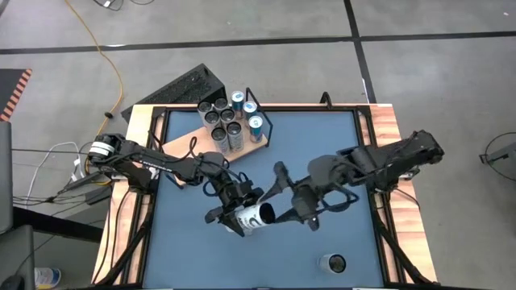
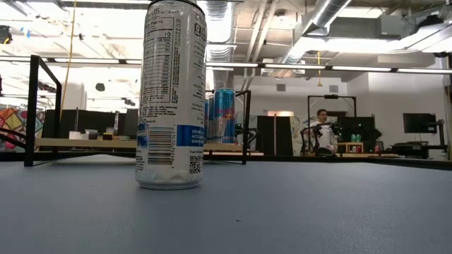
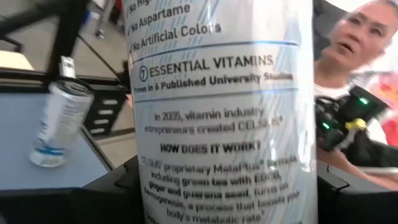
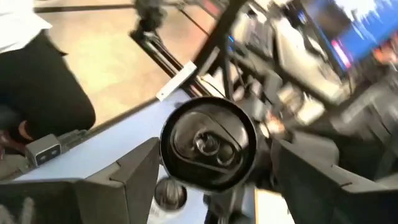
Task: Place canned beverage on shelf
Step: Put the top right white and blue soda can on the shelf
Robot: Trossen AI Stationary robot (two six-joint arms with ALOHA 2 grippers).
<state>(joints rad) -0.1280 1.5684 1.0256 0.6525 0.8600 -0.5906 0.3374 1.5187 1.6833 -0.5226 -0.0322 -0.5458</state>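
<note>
The left end effector (image 1: 234,216) grips a white aluminium can (image 1: 256,216) tilted, top end up, above the blue bench (image 1: 322,153); its label reads "ESSENTIAL VITAMINS", "No Aspartame", "No Artificial Colors" and "CELSIUS". The right end effector (image 1: 282,211) sits at the can's dark top, fingers (image 4: 134,171) spread on either side without touching. The pale-wood shelf (image 1: 181,145) with its black wire frame at the far left corner carries several cans. Another white can (image 2: 171,95) stands near the front.

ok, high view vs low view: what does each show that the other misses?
High only: both arms, with the left gripper and right gripper meeting at a tilted white can held in the air mid-table. Low only: a person in the room behind. Both: the standing can alone on the table, and the shelf with its cans.
</note>
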